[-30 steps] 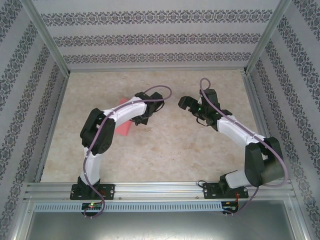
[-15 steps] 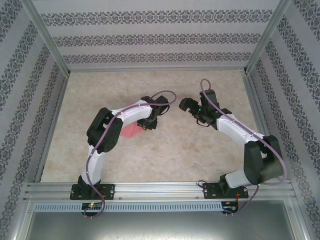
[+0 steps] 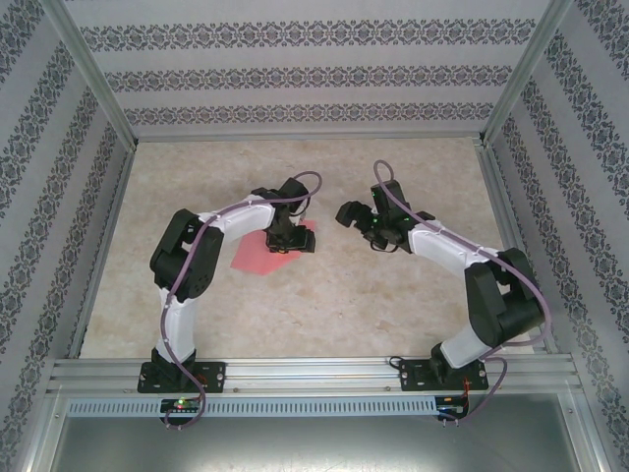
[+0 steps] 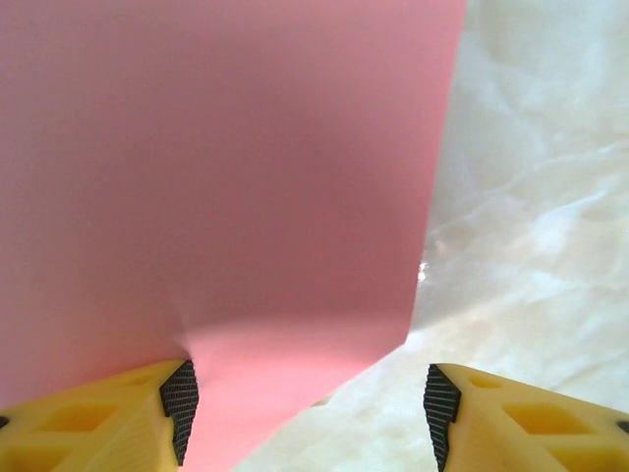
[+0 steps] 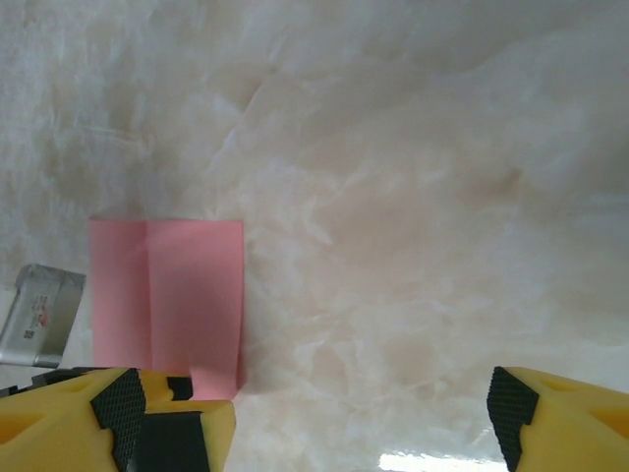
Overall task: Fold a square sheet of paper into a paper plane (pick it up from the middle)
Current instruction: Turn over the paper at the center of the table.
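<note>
left wrist: i see my left gripper (image 4: 305,405) with jaws parted over the smooth, creased salmon-pink sheet of paper (image 4: 216,177) on the veined marble-look table (image 4: 536,197); my right gripper (image 5: 316,418) is spread wide.

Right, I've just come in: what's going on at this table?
Two robot arms are working on a salmon-pink sheet of paper that lies on the marbled table. The left end effector is over it with its jaws open, the paper's edge beside one finger, not gripped. The right end effector hovers open nearby, holding nothing. The sheet shows a fold line, but it is no plane yet.
</note>
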You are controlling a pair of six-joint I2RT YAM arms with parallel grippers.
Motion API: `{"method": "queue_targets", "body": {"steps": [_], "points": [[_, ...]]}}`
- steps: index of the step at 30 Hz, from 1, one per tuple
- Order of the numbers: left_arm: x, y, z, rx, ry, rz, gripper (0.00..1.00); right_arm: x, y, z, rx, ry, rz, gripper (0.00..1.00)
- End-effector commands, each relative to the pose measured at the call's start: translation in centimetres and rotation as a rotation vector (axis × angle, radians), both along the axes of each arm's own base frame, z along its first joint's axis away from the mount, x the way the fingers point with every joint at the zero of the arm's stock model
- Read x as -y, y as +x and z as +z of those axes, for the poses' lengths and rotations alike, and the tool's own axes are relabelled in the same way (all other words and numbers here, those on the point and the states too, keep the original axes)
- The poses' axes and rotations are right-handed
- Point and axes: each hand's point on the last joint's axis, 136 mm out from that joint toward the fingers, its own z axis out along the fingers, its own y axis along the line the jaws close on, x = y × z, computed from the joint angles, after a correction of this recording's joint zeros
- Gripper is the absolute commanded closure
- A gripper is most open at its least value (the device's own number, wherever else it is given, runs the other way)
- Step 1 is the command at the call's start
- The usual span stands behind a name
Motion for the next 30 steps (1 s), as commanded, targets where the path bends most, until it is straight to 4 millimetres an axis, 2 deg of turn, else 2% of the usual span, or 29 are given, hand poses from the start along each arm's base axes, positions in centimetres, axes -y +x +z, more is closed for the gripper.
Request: {"method": "queue_targets", "body": {"steps": [1, 4, 8, 12, 15, 18, 21, 25, 28, 30], "points": [[1.8, -0.2, 1.2, -0.016, -0.152, -0.004, 0.33, -2.5, 0.4, 0.4, 0.003, 0.076, 0.014, 0.13], [1.3, 0.0, 1.1, -0.016, -0.149, 0.020, 0.39, -4.6, 0.3, -0.1, -0.016, 0.134, 0.043, 0.25], [0.2, -0.2, 0.5, -0.022, -0.110, 0.049, 0.61, -7.9, 0.4, -1.0, -0.057, 0.218, 0.102, 0.58], [-0.6, -0.1, 0.1, -0.014, -0.079, 0.068, 0.73, -10.5, 0.3, -2.4, -0.098, 0.242, 0.147, 0.81], [-0.7, -0.1, -0.1, -0.014, -0.080, 0.076, 0.79, -11.6, 0.0, -3.9, -0.127, 0.242, 0.170, 0.87], [-0.7, -0.2, 0.1, -0.015, -0.083, 0.079, 0.81, -11.6, -0.4, -5.8, -0.166, 0.227, 0.163, 0.89], [-0.5, 0.4, 1.7, 0.023, -0.118, 0.097, 0.82, -11.1, -0.9, -7.3, -0.197, 0.200, 0.151, 0.90], [-1.5, 1.5, 5.0, 0.109, -0.153, 0.160, 0.74, -10.0, -1.5, -8.7, -0.230, 0.140, 0.136, 0.90], [-4.4, 1.8, 5.8, 0.140, -0.133, 0.257, 0.54, -9.7, -1.7, -9.1, -0.244, 0.119, 0.141, 0.89], [-6.3, 1.6, 5.4, 0.133, -0.116, 0.321, 0.35, -9.7, -1.9, -9.3, -0.249, 0.115, 0.146, 0.89]]}}
